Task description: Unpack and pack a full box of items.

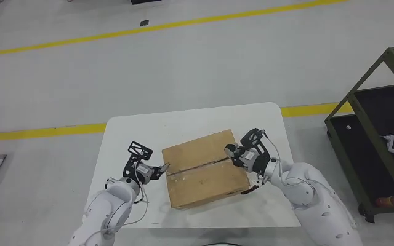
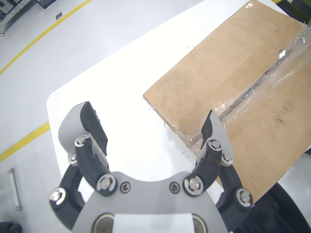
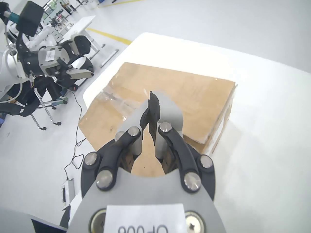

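Observation:
A closed cardboard box lies in the middle of the white table. Clear tape runs along its centre seam. My left gripper stands open at the box's left end, and one finger rests against the taped edge by the seam. My right gripper is shut, its fingertips pressed together just over the box top at the seam's right end. I cannot tell whether any tape is pinched between them.
A dark green cart stands on the floor to the right of the table. The box leaves bare table at the back and on the left. The table's front edge runs close to the box.

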`<action>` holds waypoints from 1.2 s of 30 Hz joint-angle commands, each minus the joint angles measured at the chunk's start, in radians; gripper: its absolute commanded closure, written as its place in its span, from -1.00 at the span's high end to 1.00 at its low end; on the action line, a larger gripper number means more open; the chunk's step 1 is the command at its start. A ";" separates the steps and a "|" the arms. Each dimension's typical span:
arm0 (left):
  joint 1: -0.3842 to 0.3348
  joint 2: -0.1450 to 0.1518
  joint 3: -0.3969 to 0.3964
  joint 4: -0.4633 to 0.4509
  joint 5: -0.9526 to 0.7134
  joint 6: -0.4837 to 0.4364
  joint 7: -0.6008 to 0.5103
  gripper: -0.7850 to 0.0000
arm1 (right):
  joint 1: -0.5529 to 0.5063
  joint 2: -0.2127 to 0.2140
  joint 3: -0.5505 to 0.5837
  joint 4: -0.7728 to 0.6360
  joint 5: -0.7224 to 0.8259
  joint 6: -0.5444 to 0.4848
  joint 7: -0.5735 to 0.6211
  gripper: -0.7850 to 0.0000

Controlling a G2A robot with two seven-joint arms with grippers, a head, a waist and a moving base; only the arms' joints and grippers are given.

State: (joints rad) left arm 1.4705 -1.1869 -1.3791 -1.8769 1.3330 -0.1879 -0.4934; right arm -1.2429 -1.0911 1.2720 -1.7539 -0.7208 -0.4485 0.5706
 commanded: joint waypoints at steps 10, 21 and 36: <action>0.002 -0.001 0.002 0.006 -0.004 0.011 0.003 1.00 | 0.020 0.000 -0.018 0.059 -0.042 -0.027 -0.030 -1.00; -0.002 0.000 0.002 0.008 -0.004 0.000 -0.004 1.00 | 0.025 -0.001 -0.051 0.101 -0.179 0.027 -0.034 -1.00; -0.021 0.000 0.018 0.013 -0.001 -0.017 -0.012 1.00 | 0.004 0.001 -0.038 0.117 -0.174 0.065 -0.027 -1.00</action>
State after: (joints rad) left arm 1.4506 -1.1872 -1.3616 -1.8637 1.3317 -0.2041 -0.5048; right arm -1.2394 -1.0897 1.2347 -1.6372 -0.8949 -0.3848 0.5411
